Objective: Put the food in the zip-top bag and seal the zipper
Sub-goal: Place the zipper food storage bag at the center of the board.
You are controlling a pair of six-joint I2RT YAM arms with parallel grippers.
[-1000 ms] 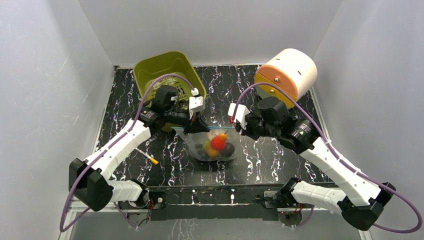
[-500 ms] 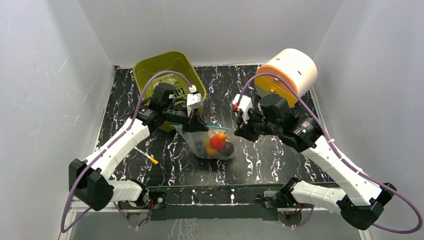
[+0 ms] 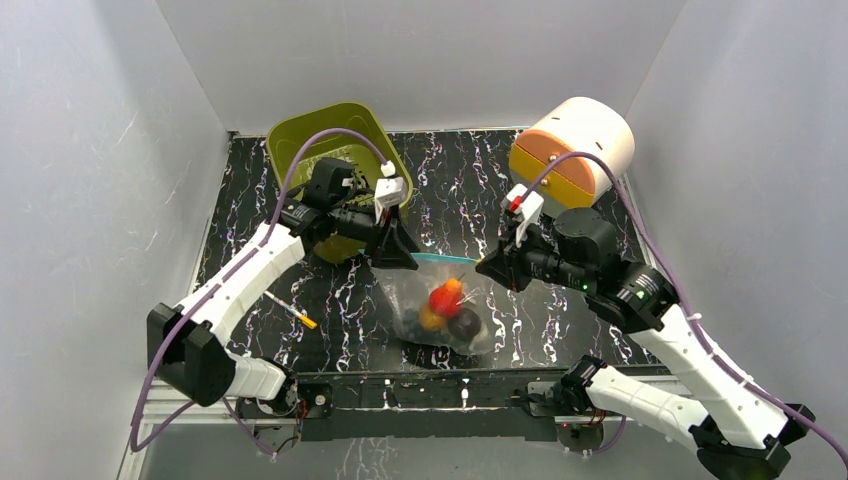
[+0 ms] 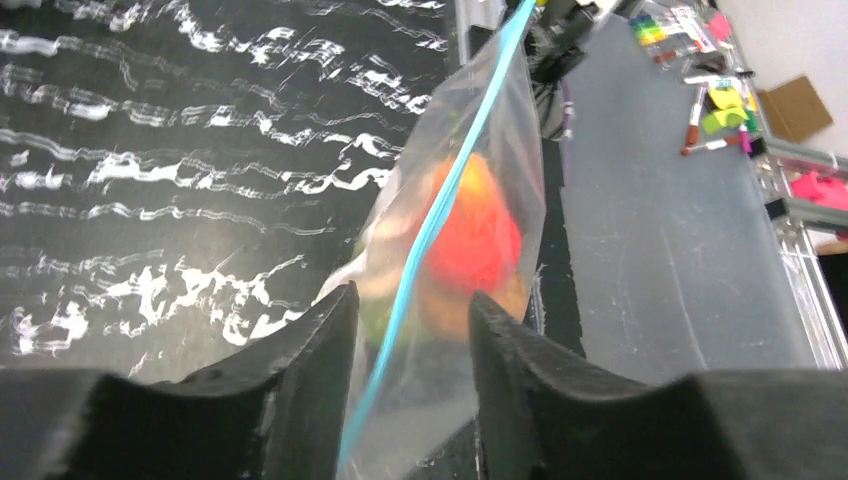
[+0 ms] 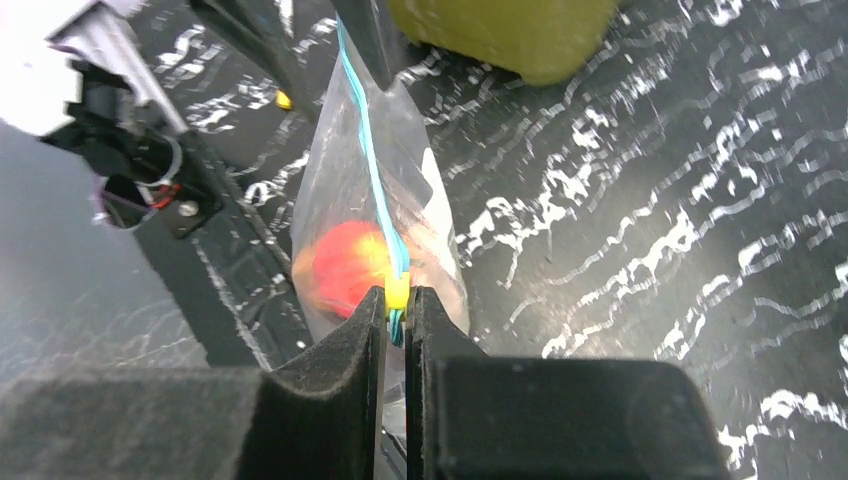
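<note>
Within the last second the left gripper [image 4: 410, 300] has parted its jaws. The zip-top bag [image 3: 445, 310] has shifted toward the near edge of the table [image 3: 560, 190] as the right gripper [image 5: 397, 300] drew back. The teal zipper [image 4: 430, 220] now passes loosely between the left fingers, apparently untouched. The right gripper stays clamped on the zipper's yellowish end. The food [image 3: 443, 300] sits inside the bag, and the strip looks pressed closed, so sealing seems nearly finished.

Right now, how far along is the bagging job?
Done: the food sits inside the bag. In hand: the right gripper pinches the end of the zipper, and the left gripper is open around it. Left: confirming the seal, which looks like one closed line, and setting the bag down.
</note>
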